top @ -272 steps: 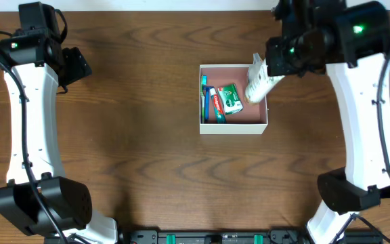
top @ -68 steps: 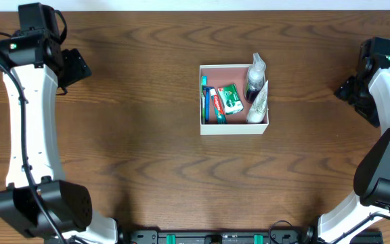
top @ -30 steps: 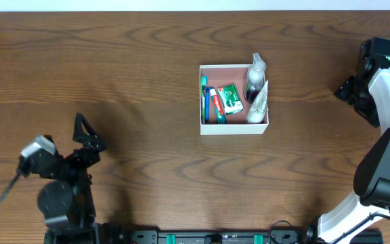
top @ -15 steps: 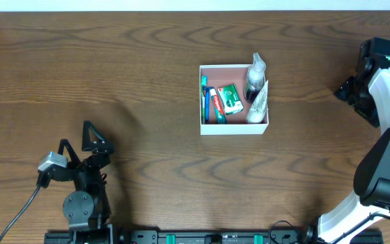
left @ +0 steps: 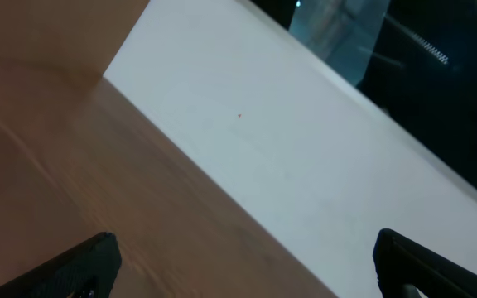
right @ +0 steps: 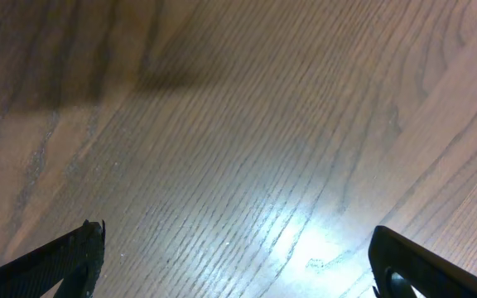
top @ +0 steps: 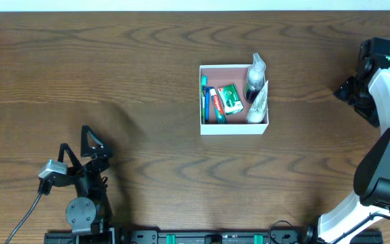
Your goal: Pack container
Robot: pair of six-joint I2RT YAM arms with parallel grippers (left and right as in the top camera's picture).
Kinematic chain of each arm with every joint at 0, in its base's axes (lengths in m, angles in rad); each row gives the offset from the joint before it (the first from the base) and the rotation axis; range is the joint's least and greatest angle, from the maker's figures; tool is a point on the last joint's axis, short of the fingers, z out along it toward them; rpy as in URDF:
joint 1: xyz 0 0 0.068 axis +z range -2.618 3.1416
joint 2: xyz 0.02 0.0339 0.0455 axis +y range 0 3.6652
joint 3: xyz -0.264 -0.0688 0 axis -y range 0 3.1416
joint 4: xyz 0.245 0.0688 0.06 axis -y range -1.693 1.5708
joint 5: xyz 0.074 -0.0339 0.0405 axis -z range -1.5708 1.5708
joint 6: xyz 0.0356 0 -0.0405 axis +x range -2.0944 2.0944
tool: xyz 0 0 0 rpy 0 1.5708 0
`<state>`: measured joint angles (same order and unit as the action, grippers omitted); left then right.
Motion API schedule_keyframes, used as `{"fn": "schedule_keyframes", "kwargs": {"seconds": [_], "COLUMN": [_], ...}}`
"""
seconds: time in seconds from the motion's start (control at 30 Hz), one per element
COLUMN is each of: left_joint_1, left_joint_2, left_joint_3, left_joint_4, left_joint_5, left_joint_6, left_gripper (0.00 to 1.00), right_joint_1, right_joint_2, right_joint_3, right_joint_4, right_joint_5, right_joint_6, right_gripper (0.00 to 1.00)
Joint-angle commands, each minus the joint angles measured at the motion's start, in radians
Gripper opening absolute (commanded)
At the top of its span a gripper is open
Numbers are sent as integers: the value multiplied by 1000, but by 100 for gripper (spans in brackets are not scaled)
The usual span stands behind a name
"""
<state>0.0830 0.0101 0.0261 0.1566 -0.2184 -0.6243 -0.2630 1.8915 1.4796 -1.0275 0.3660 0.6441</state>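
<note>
Pincer status, left (top: 80,146) and right (top: 349,91): fully spread, holding nothing, both well apart from container (top: 234,129) at mid-desk (top: 147,81). Judged packed; advise checking bottle (top: 254,73) poking over far rim. Visible from overhead only: container and contents. From right wrist camera: bare wood; from left: wood, white wall and dark background.

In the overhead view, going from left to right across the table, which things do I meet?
left gripper → container, holding in turn: toothbrush → toothpaste tube → green box → right gripper
</note>
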Motion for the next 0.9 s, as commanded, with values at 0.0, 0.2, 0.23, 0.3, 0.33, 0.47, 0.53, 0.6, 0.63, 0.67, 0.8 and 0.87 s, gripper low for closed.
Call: {"fn": "schedule_keyframes", "kwargs": {"seconds": [0.0,0.2,0.23,0.3,0.33,0.47,0.53,0.6,0.63,0.67,0.8,0.87], "left_joint_1": [-3,-4,-4,-4,-4,-4,-4,-4,-4,-4,-4,-4], "left_joint_2": [-8,-8,-8,-8,-8,-8,-8,-8,-8,-8,-8,-8], "left_joint_3": [-22,-22,-22,-22,-22,-22,-22,-22,-22,-22,-22,-22], "left_joint_4": [-35,-89,-90,-97,-102,-112,-119,-125,-130,-139,-209,-221], "left_joint_5": [-18,8,22,51,58,189,255,296,307,315,320,314], "left_joint_6": [3,106,141,200,217,377,471,553,586,604,609,610], "left_gripper": [98,98,98,98,98,98,98,98,98,98,98,98], "right_joint_1": [-4,-4,-4,-4,-4,-4,-4,-4,-4,-4,-4,-4], "right_joint_2": [7,7,7,7,7,7,7,7,7,7,7,7], "right_joint_3": [-3,-3,-3,-3,-3,-3,-3,-3,-3,-3,-3,-3], "right_joint_4": [-1,-1,-1,-1,-1,-1,-1,-1,-1,-1,-1,-1], "right_joint_5": [10,10,10,10,10,11,10,10,10,10,10,10], "right_joint_6": [13,13,13,13,13,13,13,13,13,13,13,13], "right_gripper": [99,99,99,99,99,99,99,99,99,99,99,99]}}
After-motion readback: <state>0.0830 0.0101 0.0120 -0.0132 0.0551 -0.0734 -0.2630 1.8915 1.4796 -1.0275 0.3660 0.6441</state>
